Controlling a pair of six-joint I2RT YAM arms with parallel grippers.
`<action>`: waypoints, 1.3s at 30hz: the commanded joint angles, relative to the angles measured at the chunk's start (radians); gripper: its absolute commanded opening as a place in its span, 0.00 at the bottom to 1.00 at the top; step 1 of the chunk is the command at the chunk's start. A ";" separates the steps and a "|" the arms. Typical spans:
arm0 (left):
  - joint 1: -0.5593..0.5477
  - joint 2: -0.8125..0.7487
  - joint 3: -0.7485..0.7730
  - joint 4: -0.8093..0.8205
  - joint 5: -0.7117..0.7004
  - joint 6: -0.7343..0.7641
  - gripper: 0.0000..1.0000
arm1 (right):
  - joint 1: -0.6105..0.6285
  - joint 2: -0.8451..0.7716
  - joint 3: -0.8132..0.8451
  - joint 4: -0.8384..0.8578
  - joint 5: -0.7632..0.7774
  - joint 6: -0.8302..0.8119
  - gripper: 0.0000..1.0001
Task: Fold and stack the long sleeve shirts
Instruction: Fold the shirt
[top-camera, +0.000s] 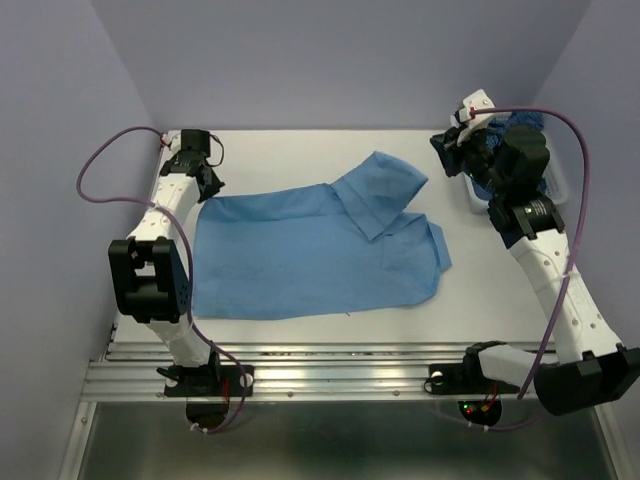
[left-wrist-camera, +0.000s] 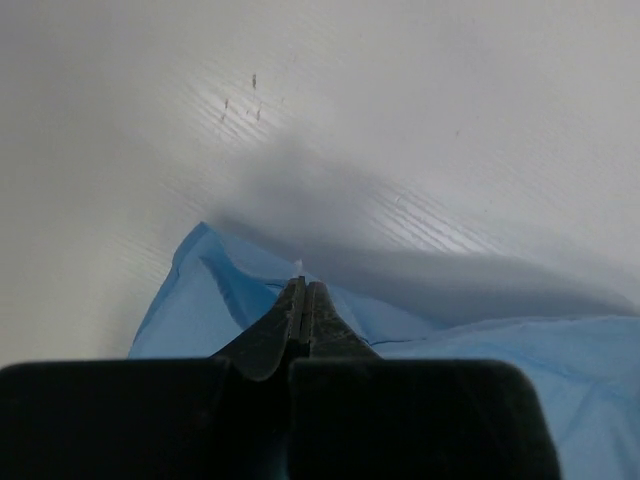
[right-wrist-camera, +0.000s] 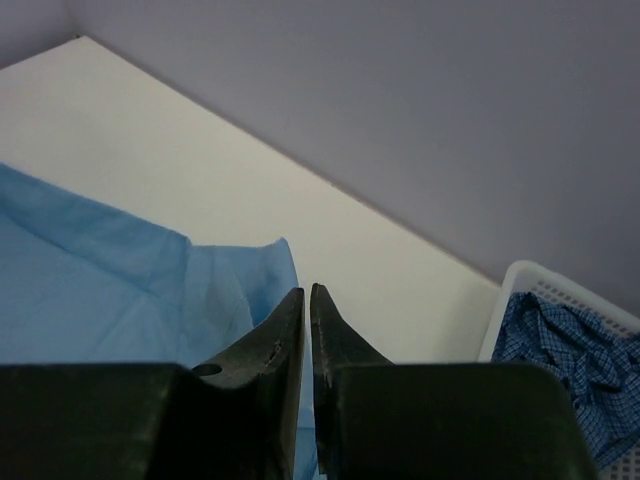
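The light sky-blue long sleeve shirt (top-camera: 300, 250) lies spread on the white table, with a sleeve and the collar folded over at its far right. My left gripper (top-camera: 207, 188) is at the shirt's far left corner. In the left wrist view its jaws (left-wrist-camera: 303, 288) are shut on a raised ridge of that cloth (left-wrist-camera: 200, 300). My right gripper (top-camera: 450, 152) hangs shut and empty above the table, between the shirt's sleeve (right-wrist-camera: 100, 280) and the basket. The darker patterned blue shirt (right-wrist-camera: 560, 340) lies bunched in the basket, partly hidden by the right arm in the top view (top-camera: 525, 120).
A white plastic mesh basket (top-camera: 560, 185) stands at the table's far right edge; its rim also shows in the right wrist view (right-wrist-camera: 520, 275). Purple walls close in the table at the back and sides. Purple cables loop beside both arms.
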 joint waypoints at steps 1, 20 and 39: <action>-0.037 -0.065 -0.087 0.042 -0.028 -0.022 0.00 | -0.003 -0.074 -0.062 -0.064 0.108 0.140 0.12; -0.074 -0.048 -0.172 0.053 -0.060 -0.066 0.00 | 0.035 0.312 -0.119 -0.226 0.035 0.456 1.00; -0.075 0.021 -0.097 0.034 -0.088 -0.063 0.00 | 0.035 0.614 -0.025 -0.128 0.044 0.626 0.01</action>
